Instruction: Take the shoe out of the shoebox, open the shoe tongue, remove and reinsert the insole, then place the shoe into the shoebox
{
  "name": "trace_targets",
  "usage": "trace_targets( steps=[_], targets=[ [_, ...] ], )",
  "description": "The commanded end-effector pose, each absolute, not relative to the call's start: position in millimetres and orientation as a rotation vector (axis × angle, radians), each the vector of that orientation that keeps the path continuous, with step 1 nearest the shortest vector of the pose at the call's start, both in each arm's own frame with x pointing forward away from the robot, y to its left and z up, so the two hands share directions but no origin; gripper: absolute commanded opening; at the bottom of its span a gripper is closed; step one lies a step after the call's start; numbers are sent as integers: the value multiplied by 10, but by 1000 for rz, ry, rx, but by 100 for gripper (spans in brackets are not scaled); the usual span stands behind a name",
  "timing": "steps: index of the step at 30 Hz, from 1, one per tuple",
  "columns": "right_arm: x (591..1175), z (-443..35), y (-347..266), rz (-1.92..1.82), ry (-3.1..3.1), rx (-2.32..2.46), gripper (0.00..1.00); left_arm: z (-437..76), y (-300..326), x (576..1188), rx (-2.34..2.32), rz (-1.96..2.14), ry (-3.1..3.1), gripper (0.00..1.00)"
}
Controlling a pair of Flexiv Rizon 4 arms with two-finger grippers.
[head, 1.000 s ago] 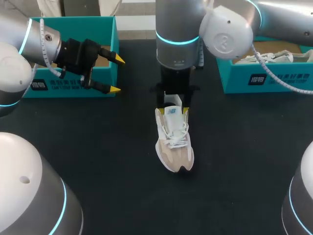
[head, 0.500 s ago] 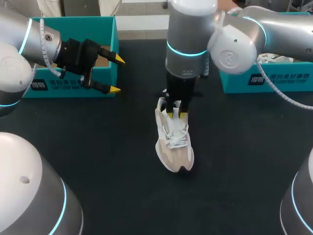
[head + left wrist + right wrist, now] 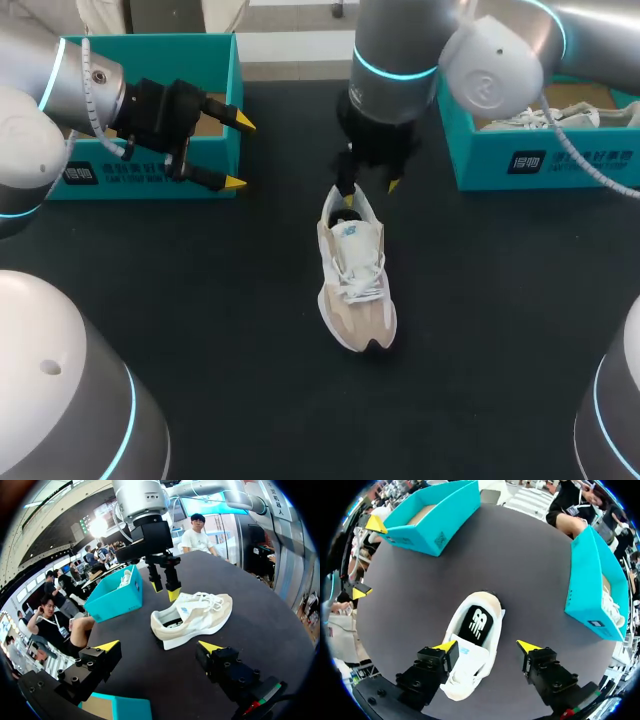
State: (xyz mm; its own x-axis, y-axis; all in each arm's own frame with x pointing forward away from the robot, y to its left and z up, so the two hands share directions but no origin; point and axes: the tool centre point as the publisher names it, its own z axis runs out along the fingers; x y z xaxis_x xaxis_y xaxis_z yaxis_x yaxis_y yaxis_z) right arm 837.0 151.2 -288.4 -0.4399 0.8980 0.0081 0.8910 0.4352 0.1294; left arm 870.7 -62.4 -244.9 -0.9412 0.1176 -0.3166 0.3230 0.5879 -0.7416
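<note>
Right gripper (image 3: 369, 187) hangs over the heel end of the shoe (image 3: 356, 265), its two fingers spread wide and gripping nothing. Seen from its own wrist, one yellow tip sits over the shoe's side next to the tongue (image 3: 470, 655), and the other is out over bare table (image 3: 200, 300) beside the shoe. In the head view one tip lies very near the heel collar; whether it touches cannot be told.

The shoe, beige and white, stands upright on its sole on the black table, outside both boxes, with its toe pointing away from the right gripper. Its white laces (image 3: 362, 290) are done up across the middle. Through the shoe's opening the black heel patch of the insole (image 3: 476, 621) shows, lying flat inside, with the tongue just ahead of it toward the toe.

Left gripper (image 3: 240, 153) is well apart from the shoe, off to one side of its heel, fingers likewise spread and empty. It sits at the near corner of the open teal shoebox (image 3: 150, 48). A second shoebox (image 3: 560, 165), also teal, stands on the opposite side of the shoe's heel, apart from it, and holds another shoe (image 3: 540, 118).
</note>
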Motion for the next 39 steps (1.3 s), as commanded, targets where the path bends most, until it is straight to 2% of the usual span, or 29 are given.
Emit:
trace_targets(
  steps=[1,6,7,9,10,16,24,39],
  targets=[
    [8382,-2871,1589,105,2693,1332,100,-2452,-631,8716,366,-1274,2587,100],
    [8382,-2871,1589,105,2693,1332,100,-2452,-631,8716,366,-1274,2587,100],
    [8431,-2907,1652,178,2773,1082,100,-2452,-631,8716,366,-1274,2587,100],
    [8492,-2960,1696,-90,2874,915,100,-2452,-631,8716,366,-1274,2587,100],
    [8539,-2970,1728,-92,2913,733,100,-2452,-631,8716,366,-1274,2587,100],
    [8770,-3009,1778,-163,2963,370,100,-2452,-631,8716,366,-1274,2587,100],
    [8945,-3224,1756,-183,2954,156,100,-2452,-631,8716,366,-1274,2587,100],
    [9064,-3543,1645,-135,2915,140,100,-2452,-631,8716,366,-1274,2587,100]
  ],
)
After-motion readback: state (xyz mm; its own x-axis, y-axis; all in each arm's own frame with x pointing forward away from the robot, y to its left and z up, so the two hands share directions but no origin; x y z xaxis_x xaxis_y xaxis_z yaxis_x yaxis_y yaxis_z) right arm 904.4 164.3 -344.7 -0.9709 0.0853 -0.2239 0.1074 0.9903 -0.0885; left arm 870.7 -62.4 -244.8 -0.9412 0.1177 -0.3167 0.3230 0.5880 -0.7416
